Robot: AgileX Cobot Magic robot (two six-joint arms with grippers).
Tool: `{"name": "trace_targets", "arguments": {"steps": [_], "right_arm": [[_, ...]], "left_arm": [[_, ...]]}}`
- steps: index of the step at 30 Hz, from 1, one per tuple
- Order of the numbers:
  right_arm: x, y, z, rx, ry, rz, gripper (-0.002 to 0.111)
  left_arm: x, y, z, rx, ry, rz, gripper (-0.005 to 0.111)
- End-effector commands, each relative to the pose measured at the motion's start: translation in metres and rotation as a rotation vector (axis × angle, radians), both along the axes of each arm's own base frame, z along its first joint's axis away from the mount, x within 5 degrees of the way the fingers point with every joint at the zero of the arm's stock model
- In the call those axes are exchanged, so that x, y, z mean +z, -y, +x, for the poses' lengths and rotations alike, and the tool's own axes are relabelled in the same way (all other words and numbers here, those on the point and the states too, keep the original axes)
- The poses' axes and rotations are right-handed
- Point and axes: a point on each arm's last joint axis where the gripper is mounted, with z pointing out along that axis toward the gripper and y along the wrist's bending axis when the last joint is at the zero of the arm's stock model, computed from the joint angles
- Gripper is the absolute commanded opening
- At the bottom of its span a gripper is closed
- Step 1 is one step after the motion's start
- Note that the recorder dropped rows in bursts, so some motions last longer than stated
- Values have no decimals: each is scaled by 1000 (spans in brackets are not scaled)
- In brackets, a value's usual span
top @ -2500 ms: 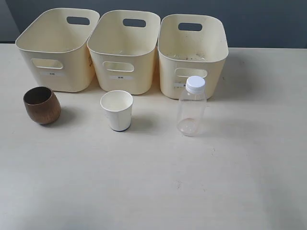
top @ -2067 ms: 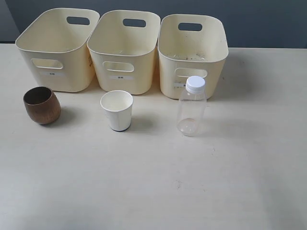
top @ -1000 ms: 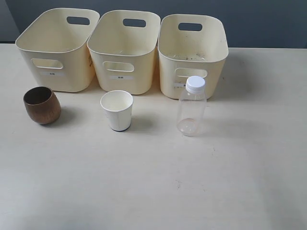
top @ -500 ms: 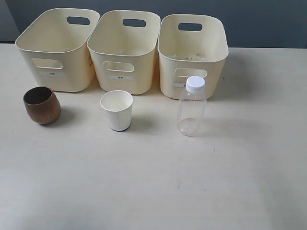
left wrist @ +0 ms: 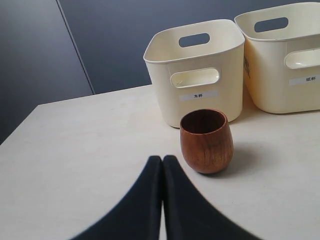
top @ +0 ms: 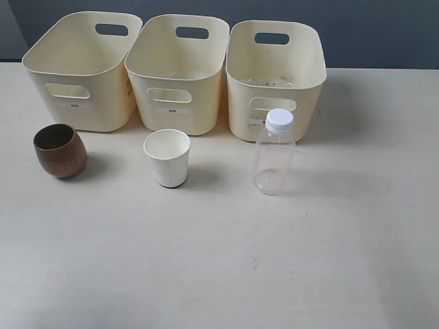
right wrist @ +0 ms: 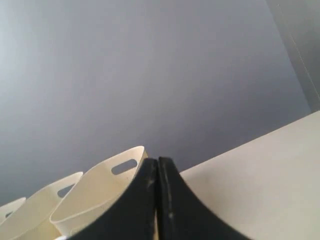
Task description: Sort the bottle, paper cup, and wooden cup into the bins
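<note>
Three cream-yellow bins stand in a row at the back: left bin (top: 82, 68), middle bin (top: 177, 72), right bin (top: 274, 75). In front of them stand the brown wooden cup (top: 60, 151), the white paper cup (top: 167, 157) and the clear bottle (top: 273, 152) with its white cap. Neither arm shows in the exterior view. In the left wrist view my left gripper (left wrist: 162, 159) is shut and empty, a little short of the wooden cup (left wrist: 206, 141), with the left bin (left wrist: 197, 70) behind it. My right gripper (right wrist: 157, 161) is shut and empty, raised, with the bins (right wrist: 97, 192) beyond it.
The pale table (top: 219, 260) stretches in front of the objects and to the right of the bottle. A dark grey wall (top: 370, 31) runs behind the bins. Each bin carries a small label on its front, as on the left one (left wrist: 198, 95).
</note>
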Motion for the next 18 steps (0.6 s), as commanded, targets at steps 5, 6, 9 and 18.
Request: {"name": "trace_targets", "arguments": {"steps": [5, 6, 9, 18], "right_arm": [[-5, -2, 0, 18, -51, -43, -1], [-5, -2, 0, 18, -51, -43, -1], [-5, -2, 0, 18, -51, -43, -1], [0, 0, 0, -10, 2, -29, -1]], "left_arm": [[2, 0, 0, -5, 13, -4, 0], [2, 0, 0, -5, 13, -4, 0], [2, 0, 0, -5, 13, -4, 0], [2, 0, 0, -5, 13, -4, 0]]}}
